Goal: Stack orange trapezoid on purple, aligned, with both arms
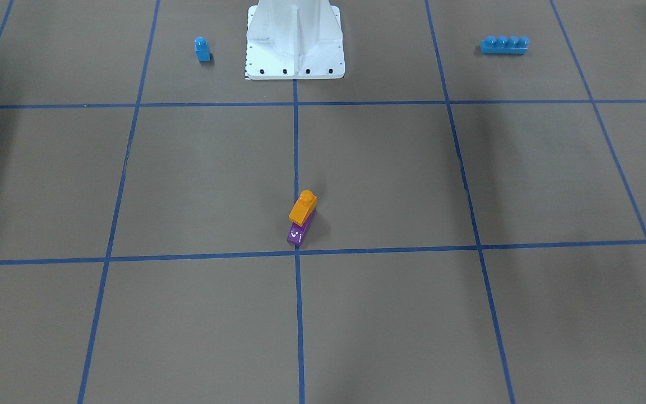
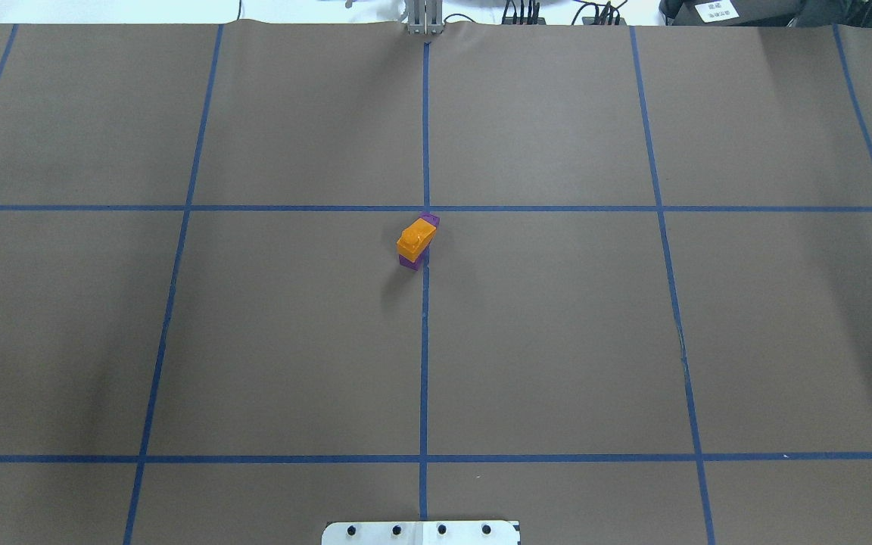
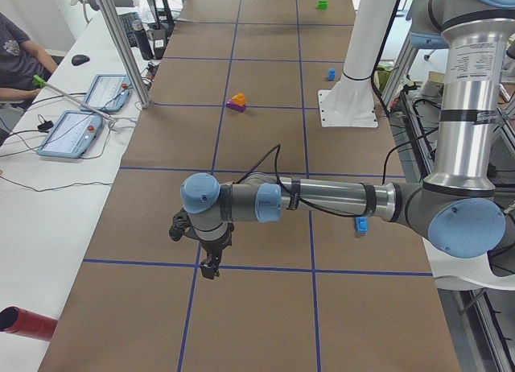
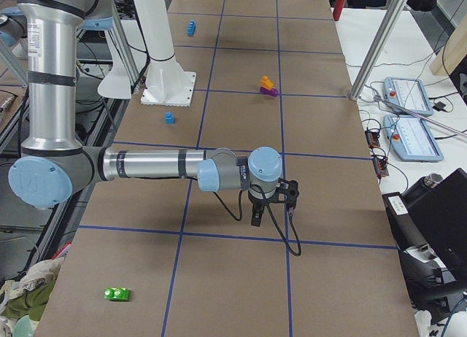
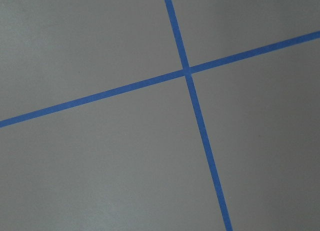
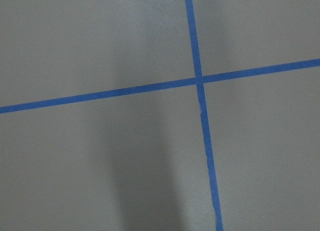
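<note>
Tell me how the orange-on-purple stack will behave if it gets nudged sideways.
The orange trapezoid sits atop the purple, making a tall, narrow pair, so a side nudge would probably tip it rather than slide it. Both look like glossy hard plastic: likely rigid, light and a bit slippery to pinch.

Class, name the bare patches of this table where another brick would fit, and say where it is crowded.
Bare: the squares either side of the orange trapezoid stacked on the purple brick, and the operators' row beyond the stack. Crowded: the robot's row, holding small blue brick, white pedestal, long blue brick.
</note>
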Controlling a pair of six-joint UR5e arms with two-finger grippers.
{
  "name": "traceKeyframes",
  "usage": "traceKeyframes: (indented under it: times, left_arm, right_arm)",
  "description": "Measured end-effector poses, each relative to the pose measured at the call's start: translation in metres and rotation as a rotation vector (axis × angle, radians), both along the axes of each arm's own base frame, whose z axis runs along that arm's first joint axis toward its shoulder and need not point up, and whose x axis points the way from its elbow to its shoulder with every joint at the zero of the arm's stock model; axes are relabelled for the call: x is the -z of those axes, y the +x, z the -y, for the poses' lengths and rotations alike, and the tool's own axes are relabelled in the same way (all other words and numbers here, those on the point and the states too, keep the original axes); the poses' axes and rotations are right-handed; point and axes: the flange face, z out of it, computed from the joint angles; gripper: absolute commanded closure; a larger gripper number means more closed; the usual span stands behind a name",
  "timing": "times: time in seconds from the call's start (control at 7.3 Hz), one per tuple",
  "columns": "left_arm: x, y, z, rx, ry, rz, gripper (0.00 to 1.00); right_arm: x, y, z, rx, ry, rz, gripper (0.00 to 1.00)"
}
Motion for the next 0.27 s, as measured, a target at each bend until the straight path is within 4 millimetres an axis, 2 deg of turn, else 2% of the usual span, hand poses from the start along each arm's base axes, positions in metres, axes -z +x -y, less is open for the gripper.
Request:
traceKeyframes:
  times: [0.27]
  left_arm:
    - [0.0001, -0.0002, 0.0001, 0.000, 0.001, 0.002, 0.00]
  right_arm:
    - [-0.0005, 0.0000, -0.0011, -0.001, -0.001, 0.002, 0.00]
